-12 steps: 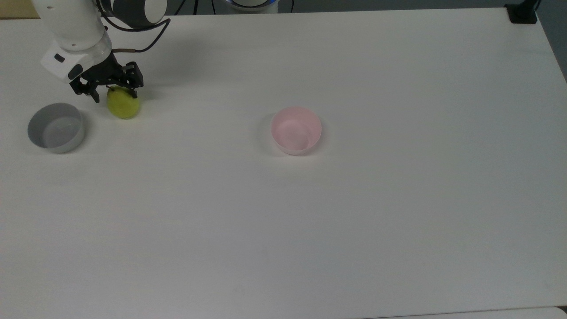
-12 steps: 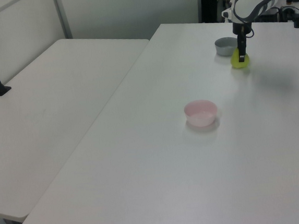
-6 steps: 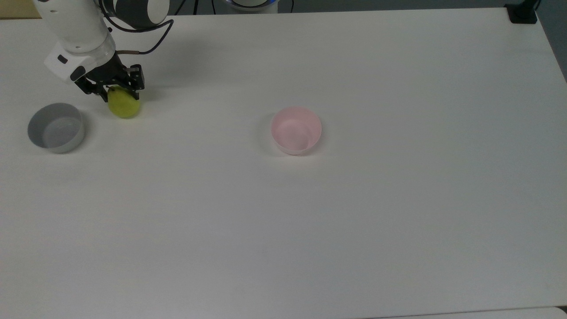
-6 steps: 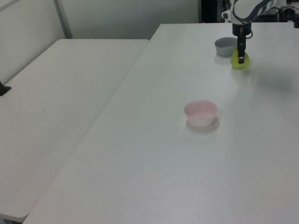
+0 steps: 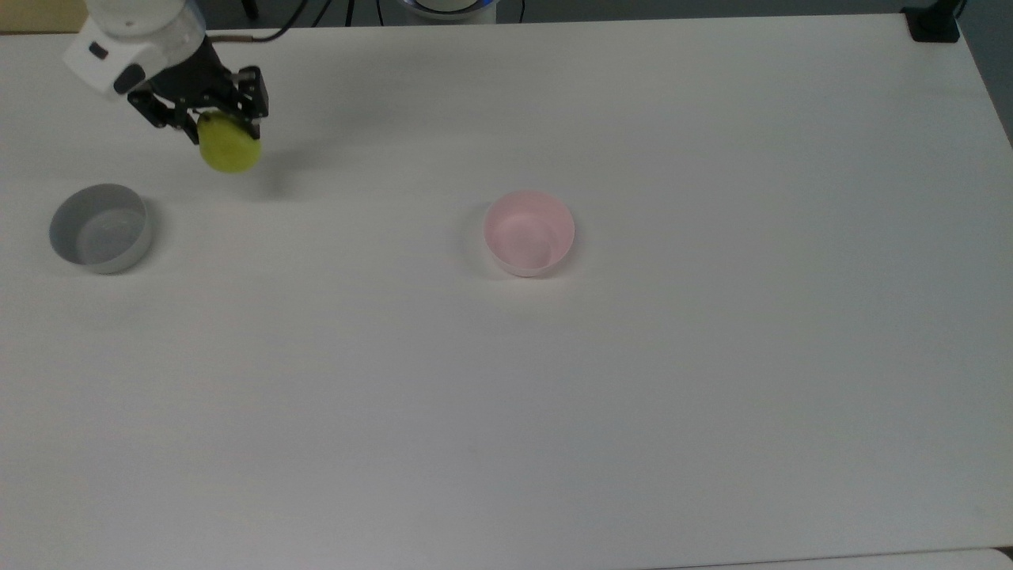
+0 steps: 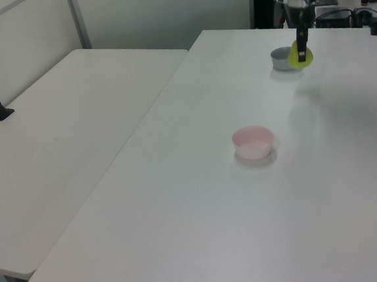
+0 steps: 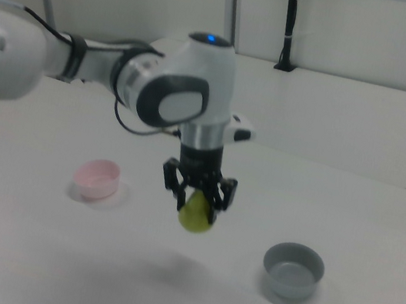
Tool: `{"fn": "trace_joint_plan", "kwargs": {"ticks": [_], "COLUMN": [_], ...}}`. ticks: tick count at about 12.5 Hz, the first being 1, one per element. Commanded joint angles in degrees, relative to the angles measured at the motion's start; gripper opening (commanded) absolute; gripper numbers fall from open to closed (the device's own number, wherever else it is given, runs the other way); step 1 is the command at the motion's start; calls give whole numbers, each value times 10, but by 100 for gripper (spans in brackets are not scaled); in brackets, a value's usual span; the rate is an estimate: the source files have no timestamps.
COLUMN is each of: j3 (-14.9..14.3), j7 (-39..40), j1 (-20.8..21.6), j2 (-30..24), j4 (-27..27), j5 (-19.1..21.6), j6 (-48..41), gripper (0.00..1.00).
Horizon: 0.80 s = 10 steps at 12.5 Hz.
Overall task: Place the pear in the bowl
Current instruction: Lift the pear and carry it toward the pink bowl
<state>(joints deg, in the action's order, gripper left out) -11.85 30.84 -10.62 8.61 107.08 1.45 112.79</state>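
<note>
The yellow-green pear (image 5: 229, 144) (image 6: 301, 57) (image 7: 195, 215) hangs in the air above the white table, and my gripper (image 5: 221, 127) (image 7: 197, 202) is shut on its upper part. Its shadow falls on the table below in the right view. The pale pink bowl (image 5: 529, 233) (image 6: 253, 142) (image 7: 97, 179) stands empty near the table's middle, well off to the top view's right of the pear. The pear's stem is hidden between the fingers.
A grey round bowl (image 5: 100, 228) (image 6: 283, 58) (image 7: 292, 270) stands empty at the top view's left, just below and left of the held pear. A black clamp post (image 5: 934, 22) sits at the far right corner of the table (image 5: 633, 396).
The gripper closed on the pear as it stood on the table, then lifted it clear of the surface. Both bowls stayed put.
</note>
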Motion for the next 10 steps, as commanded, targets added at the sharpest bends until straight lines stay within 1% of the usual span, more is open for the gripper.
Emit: {"fn": "trace_joint_plan", "kwargs": {"ticks": [1,2,4,5,7,8,10], "j3": [25,31,42,48,53,53,53], "j7": [-25,-25,-25,-25,-31,-52,-79], "j1": [4,5,5,7,18,25,59], "j2": [-47,-56,-56,-57,-59,-61,-68], "j4": [-41,-68,-136,-153,-161,-162,-162], "j5": [0,-2,-2,-2,-2,-1,5], "j6": [-79,-106,-183,-209,-215,-209,-203], "gripper": [2,2,2,3,3,3,3]}}
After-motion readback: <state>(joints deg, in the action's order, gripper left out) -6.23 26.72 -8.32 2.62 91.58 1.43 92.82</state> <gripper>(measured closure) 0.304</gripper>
